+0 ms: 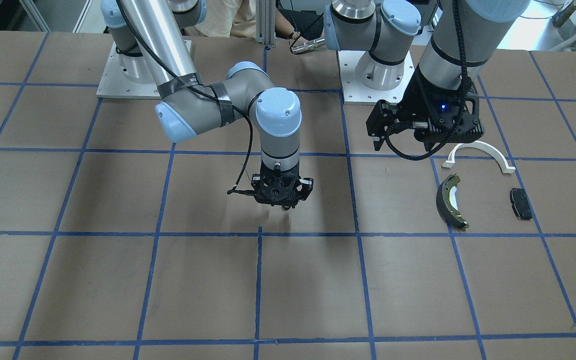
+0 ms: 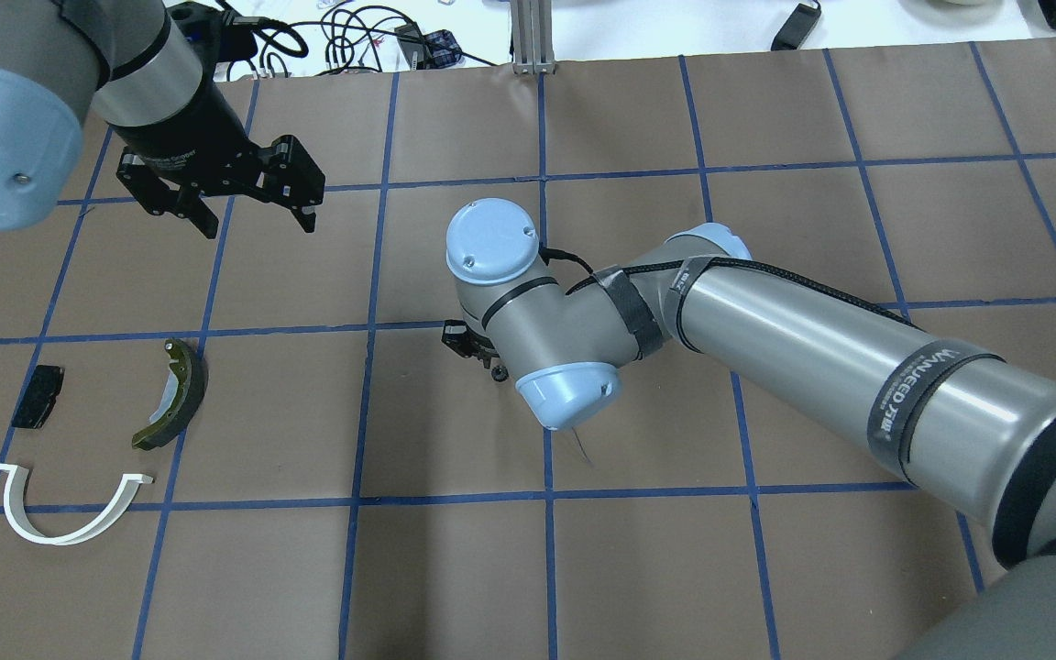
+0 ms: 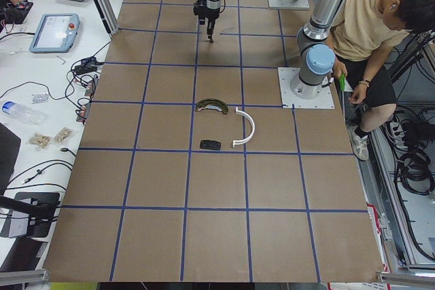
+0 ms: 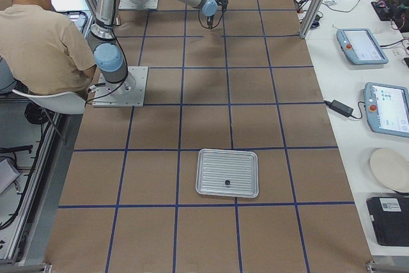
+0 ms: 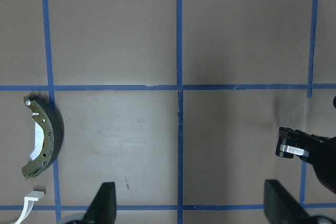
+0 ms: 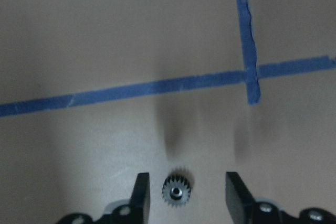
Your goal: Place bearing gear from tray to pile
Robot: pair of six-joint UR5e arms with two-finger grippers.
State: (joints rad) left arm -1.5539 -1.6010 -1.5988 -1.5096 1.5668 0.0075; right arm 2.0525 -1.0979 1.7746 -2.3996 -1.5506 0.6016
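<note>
Bearing gear (image 6: 176, 191): small, stiff, toothed metal, probably light and slick. It lies on the bench (image 6: 105, 51) at mid-scene, between the partly open, empty fingers (image 6: 140, 198) of my right hand (image 6: 187, 186). I would pinch across its teeth.

Brown tabletop (image 1: 318, 290) under a blue tape grid (image 1: 258, 290), white side bench (image 3: 20, 66) with tablets (image 3: 53, 32) and cables (image 3: 85, 66), seated operator (image 3: 367, 18) in beige.

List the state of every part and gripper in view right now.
right gripper: open, low over the table, straddling the gear.
bearing gear: between the fingers, touching neither; appears to lie flat on the table.
left gripper: open, empty, raised.
tray: flat on the table, a small dark item on it.
brake shoe: lying loose.
white arch bracket: lying loose.
black pad: lying flat.
</note>
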